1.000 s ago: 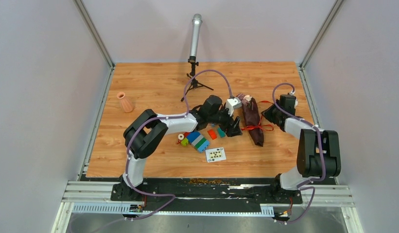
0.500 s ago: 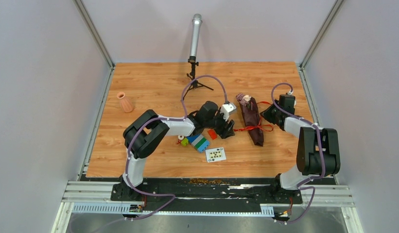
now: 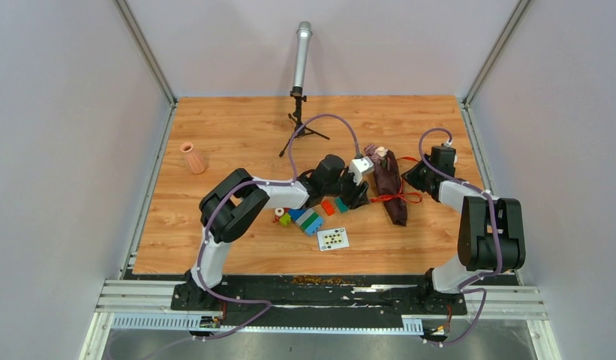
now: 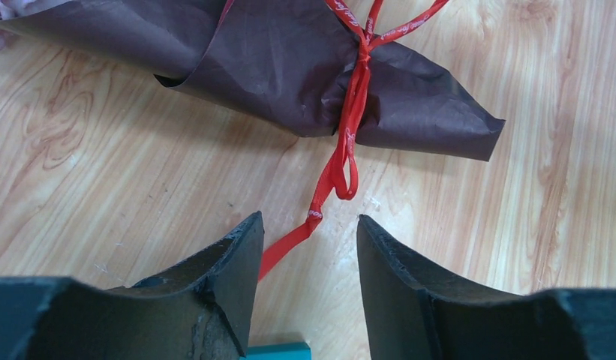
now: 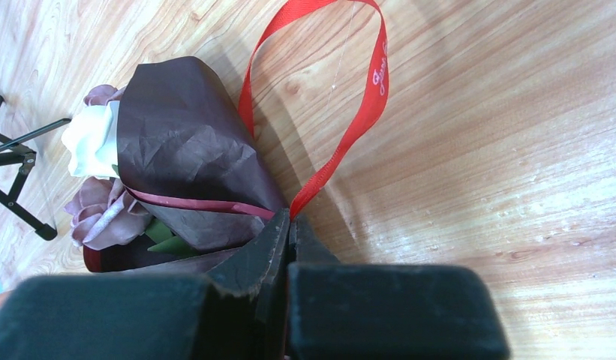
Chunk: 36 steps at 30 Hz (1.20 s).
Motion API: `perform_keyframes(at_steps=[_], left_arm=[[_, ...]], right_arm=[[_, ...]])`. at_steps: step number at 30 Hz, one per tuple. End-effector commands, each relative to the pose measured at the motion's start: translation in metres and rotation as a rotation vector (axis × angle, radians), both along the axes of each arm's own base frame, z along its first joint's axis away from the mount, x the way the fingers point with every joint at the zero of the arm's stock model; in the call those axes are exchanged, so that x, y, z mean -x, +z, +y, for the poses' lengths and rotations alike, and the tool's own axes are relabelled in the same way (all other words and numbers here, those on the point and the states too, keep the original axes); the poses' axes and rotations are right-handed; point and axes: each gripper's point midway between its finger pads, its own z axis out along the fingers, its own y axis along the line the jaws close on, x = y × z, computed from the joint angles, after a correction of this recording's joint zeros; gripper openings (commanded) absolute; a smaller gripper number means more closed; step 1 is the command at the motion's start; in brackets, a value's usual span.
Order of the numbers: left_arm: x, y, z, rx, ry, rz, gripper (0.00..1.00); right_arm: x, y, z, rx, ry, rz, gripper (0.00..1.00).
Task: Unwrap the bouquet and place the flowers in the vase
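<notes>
The bouquet (image 3: 388,187) lies on the table at the right, a dark maroon paper cone (image 4: 289,67) tied with a thin red ribbon (image 4: 348,127). The flowers (image 5: 91,142), a white rose and dusty purple ones, poke from its far end (image 3: 378,152). My left gripper (image 4: 308,219) stands open just left of the wrap, and a loose ribbon tail runs down between its fingers against the left one. My right gripper (image 5: 291,219) is shut on a ribbon loop (image 5: 365,112) at the bouquet's right side. The salmon-pink vase (image 3: 192,158) stands far left.
A grey microphone on a tripod (image 3: 301,52) stands at the back centre. Coloured toy blocks (image 3: 308,217) and a small spotted card (image 3: 333,238) lie under and in front of the left arm. A teal block (image 4: 278,350) sits just below the left fingers.
The left jaws have narrowed around the ribbon tail. The left wrist drew back a little to the left, then returned towards the bouquet. The right arm has barely moved.
</notes>
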Motion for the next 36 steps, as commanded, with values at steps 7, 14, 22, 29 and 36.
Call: perform_keyframes(at_steps=[7,14,22,29,36], left_arm=[[-0.005,0.005,-0.020,0.025,-0.041,-0.033,0.46],[-0.001,-0.004,-0.027,0.013,-0.055,-0.018,0.43],[0.006,-0.021,-0.028,-0.045,-0.062,0.001,0.40],[0.000,-0.028,-0.019,-0.074,-0.019,-0.025,0.47],[-0.002,-0.024,-0.020,-0.056,-0.010,-0.043,0.40]], right_arm=[[-0.014,0.017,-0.002,0.012,0.012,-0.056,0.00],[-0.013,0.016,-0.002,0.010,0.009,-0.051,0.00],[-0.015,0.016,-0.002,0.001,0.004,-0.051,0.00],[-0.016,0.017,-0.002,0.003,0.007,-0.056,0.00],[-0.015,0.017,-0.002,0.005,0.007,-0.054,0.00]])
